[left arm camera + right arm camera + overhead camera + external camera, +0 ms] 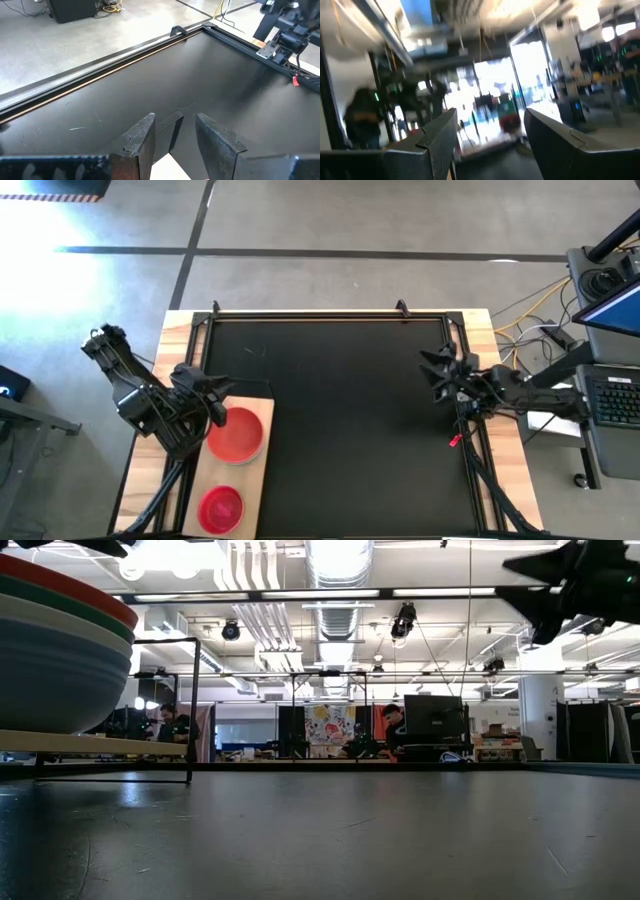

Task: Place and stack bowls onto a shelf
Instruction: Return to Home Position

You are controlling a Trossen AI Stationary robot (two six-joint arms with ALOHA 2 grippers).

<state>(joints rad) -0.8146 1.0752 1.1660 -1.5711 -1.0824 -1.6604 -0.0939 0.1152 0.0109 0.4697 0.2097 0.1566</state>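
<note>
Bowls (237,435) sit mouth-up on my shelf (258,485), at the near left corner of the table (340,430). From above I see two groups on the board. A wide orange-red bowl tops the far stack, and a smaller pink-red bowl (221,508) sits at the near end, apart from it. At table height the stack (50,650) reads blue-grey at the bottom, then white, green and the orange-red rim, nested level on the pale shelf (100,745). The board's long axis runs near to far along the table's left edge.

My left gripper (225,390) hangs at the shelf's far end, just beside the far stack and pointing right across the table. On its wrist camera the left gripper (175,122) has its fingers apart with nothing between them.

My right gripper (432,370) waits by the table's right edge, well apart from the shelf and pointing left. Its wrist camera shows the right gripper (490,117) spread and empty too.
</note>
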